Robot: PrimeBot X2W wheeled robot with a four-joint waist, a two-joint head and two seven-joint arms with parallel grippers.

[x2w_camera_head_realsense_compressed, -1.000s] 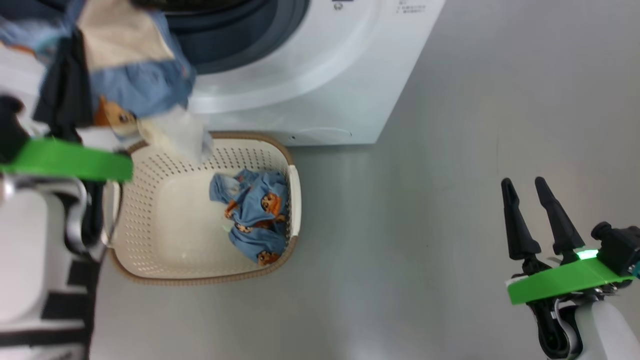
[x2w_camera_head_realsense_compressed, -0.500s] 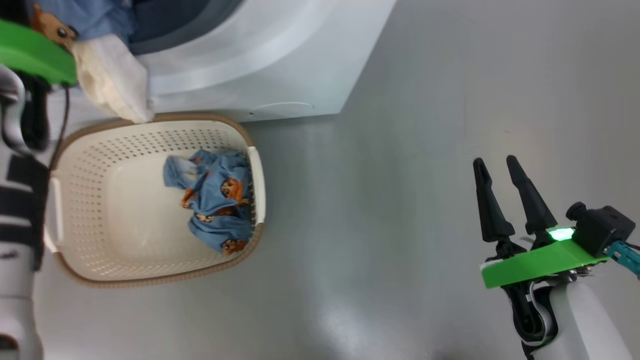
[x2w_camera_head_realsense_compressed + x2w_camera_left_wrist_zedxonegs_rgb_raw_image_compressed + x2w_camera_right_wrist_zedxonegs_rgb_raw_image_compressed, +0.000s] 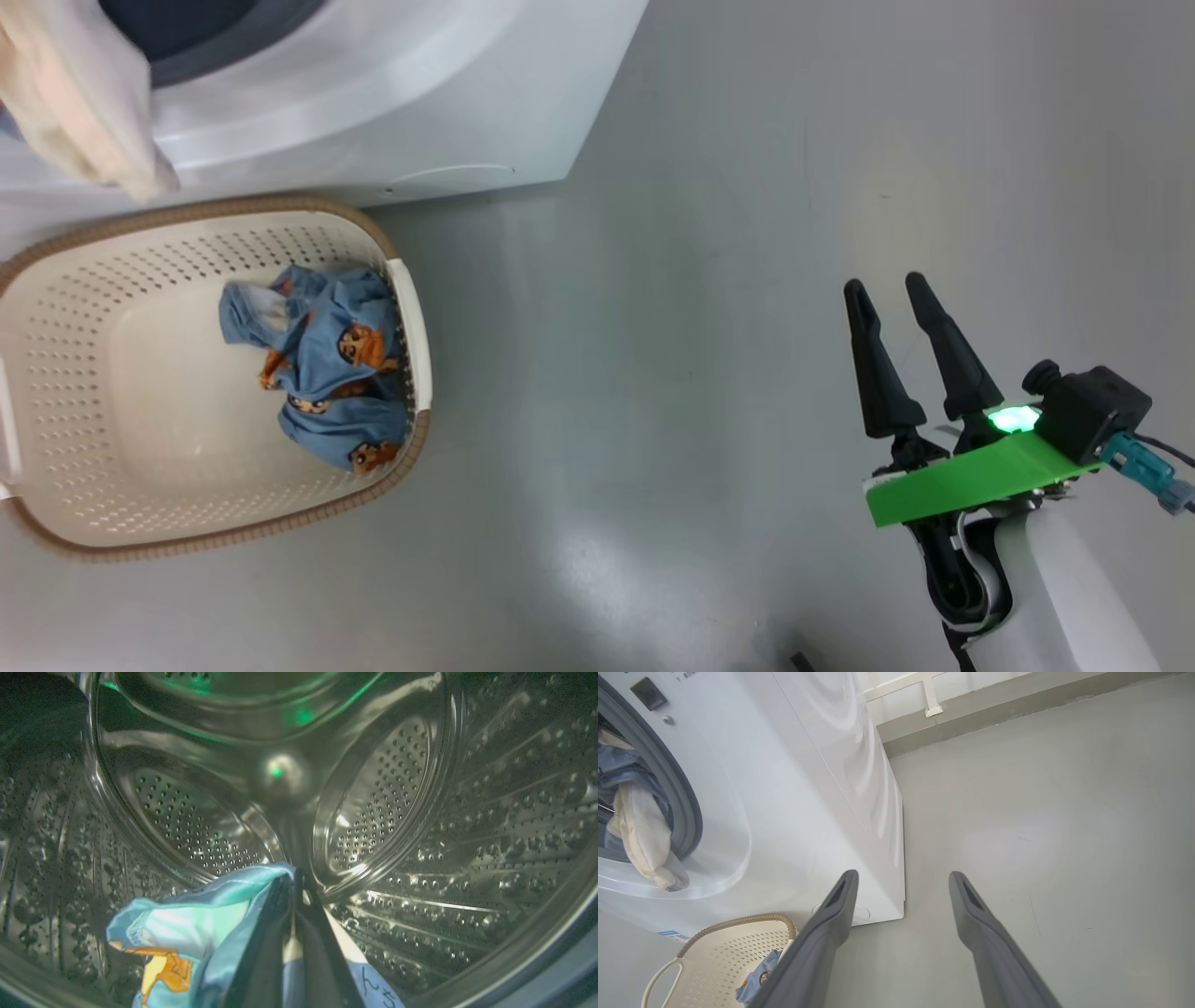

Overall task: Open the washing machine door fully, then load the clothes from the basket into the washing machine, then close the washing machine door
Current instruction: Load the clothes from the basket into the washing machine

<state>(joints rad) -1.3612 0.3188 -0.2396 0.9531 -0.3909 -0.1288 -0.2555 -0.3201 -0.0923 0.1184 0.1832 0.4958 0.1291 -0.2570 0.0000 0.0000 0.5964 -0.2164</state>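
In the left wrist view my left gripper [image 3: 292, 877] is inside the washing machine's steel drum [image 3: 420, 835], shut on a light blue garment [image 3: 187, 924] with an orange print. A cream part of that garment [image 3: 75, 103] hangs over the lower edge of the opening of the white washing machine [image 3: 420, 112]; the right wrist view shows this cream part [image 3: 644, 844] too. A second bundle of the clothes [image 3: 322, 373] lies at the right end of the cream basket [image 3: 56, 551], which stands on the floor before the machine. My right gripper [image 3: 883, 282] is open and empty, well to the right. The washing machine door is out of view.
Grey floor [image 3: 700, 373] spreads between the basket and my right gripper. In the right wrist view the machine's side panel [image 3: 859, 765] runs back to a wall with a low skirting [image 3: 994, 709]. The basket's rim [image 3: 738, 921] lies close to the machine's front.
The head camera has turned, so everything has slid left in its view. My left arm and the held garment have gone from above the basket into the drum opening. My right gripper stays open.
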